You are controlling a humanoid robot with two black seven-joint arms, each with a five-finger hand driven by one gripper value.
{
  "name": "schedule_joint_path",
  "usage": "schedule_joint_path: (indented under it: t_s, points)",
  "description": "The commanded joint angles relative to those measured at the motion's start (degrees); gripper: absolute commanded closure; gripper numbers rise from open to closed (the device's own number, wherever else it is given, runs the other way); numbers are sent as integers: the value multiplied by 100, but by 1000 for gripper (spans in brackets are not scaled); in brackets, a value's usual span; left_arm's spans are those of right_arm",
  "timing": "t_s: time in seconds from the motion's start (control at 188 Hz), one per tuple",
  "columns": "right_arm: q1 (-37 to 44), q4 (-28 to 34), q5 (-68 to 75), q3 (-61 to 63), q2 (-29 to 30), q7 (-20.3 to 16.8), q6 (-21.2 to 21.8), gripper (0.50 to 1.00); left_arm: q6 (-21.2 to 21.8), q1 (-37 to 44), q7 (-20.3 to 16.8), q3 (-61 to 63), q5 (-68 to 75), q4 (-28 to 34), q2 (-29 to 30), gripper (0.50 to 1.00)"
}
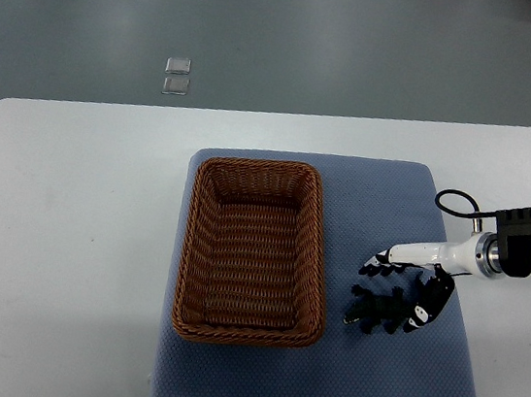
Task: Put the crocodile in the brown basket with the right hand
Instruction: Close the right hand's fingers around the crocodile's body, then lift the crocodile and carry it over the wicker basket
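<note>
The crocodile, at the brown basket's four o'clock, is being closed on by the right hand; a firm grip should be secured before lifting.

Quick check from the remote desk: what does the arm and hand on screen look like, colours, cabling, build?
The right hand has black fingers with white segments, on a slim white forearm. A silver ring joins that to a blocky black wrist housing with round lens-like parts, and a black cable loops out behind. No sleeve.

just one cam, high up on the robot's side, looking steeply down over part of the white rounded table and grey floor beyond
</note>
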Motion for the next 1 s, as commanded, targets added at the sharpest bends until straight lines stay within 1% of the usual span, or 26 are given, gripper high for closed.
schedule_joint_path:
  t_s: [0.0, 0.112, 0.181, 0.357, 0.394, 0.426, 0.432, 0.458, 0.469, 0.474, 0.49, 0.517, 0.533, 0.549, 0.565, 0.57, 0.597, 0.613, 0.655, 0.687, 0.719, 0.735, 0.741, 0.746, 0.757, 0.996]
  points:
    - [-39, -59, -83, -1, 23, -3, -5, 593, 0, 0, -2, 0, 1, 0, 0, 500]
    - [-109, -112, -153, -1, 41, -3, -5, 615, 0, 0, -2, 0, -7, 0, 0, 500]
    - [-127, -156, -180, -1, 58, -3, -5, 617, 0, 0, -2, 0, -7, 0, 0, 500]
    - [-162, -173, -189, -1, 67, -3, -5, 646, 9, 0, 7, 0, 1, 0, 0, 500]
    - [-162, -173, -215, -1, 67, -3, -5, 679, 0, 0, -2, 0, -7, 0, 0, 500]
    - [-171, -173, -241, -1, 67, 6, -5, 691, 0, 0, 7, 0, 1, 0, 0, 500]
    - [-171, -173, -250, -1, 67, 6, -5, 701, 9, 0, 7, 0, 1, 0, 0, 500]
    - [-171, -173, -268, -1, 67, 6, -5, 718, 0, 0, -2, 0, 1, 0, 0, 500]
    - [-171, -173, -276, -1, 67, 6, -5, 728, 0, 0, 7, 0, 1, 0, 0, 500]
    - [-171, -173, -285, -1, 67, 6, -5, 742, 0, 0, -2, 0, 1, 0, 0, 500]
    - [-171, -173, -285, -1, 67, 6, -5, 752, 9, 0, -2, 0, 1, 0, 0, 500]
    - [-171, -173, -303, -1, 67, 6, -5, 789, 0, 0, -2, 0, 1, 0, 0, 500]
    - [-171, -173, -294, -1, 67, 6, -5, 797, 0, 0, -2, 0, 1, 0, 0, 500]
    - [-171, -173, -303, -1, 67, 15, -5, 822, 0, 0, -2, 0, 1, 0, 0, 500]
    - [-171, -173, -303, -1, 67, 15, -5, 832, 0, 0, 7, 0, -7, 0, 0, 500]
    - [-171, -173, -303, -1, 67, 15, -5, 844, 0, 0, -2, 0, 1, 0, 0, 500]
    - [-171, -173, -312, -1, 67, 15, -5, 867, 0, 0, -2, 0, -7, 0, 0, 500]
    - [-171, -173, -338, -1, 67, 23, -5, 889, 0, 0, 7, 0, 1, 0, 0, 500]
    - [-171, -173, -391, -1, 67, 32, -5, 920, 0, 0, -2, 0, -7, 0, 0, 500]
    - [-171, -173, -408, -1, 67, 41, -5, 928, 0, 0, -2, 0, 1, 0, 0, 500]
    - [-171, -173, -408, -1, 67, 41, -13, 951, 9, 0, -2, 0, 1, 0, 0, 500]
    - [-171, -173, -417, -1, 59, 50, -22, 977, 0, 0, -2, 0, 1, 0, 0, 500]
    - [-171, -173, -417, -1, 58, 50, -22, 977, 0, 0, -2, 0, 1, 0, 0, 500]
    - [-171, -173, -417, -1, 58, 50, -40, 991, 0, 0, 7, 0, 1, 0, 0, 500]
    - [-162, -173, -417, -1, 58, 50, -40, 1000, 0, 0, 7, 0, 1, 0, 0, 500]
    - [-92, -173, -391, 140, 6, 50, 4, 1000, 0, 0, 7, 0, 1, 0, 0, 500]
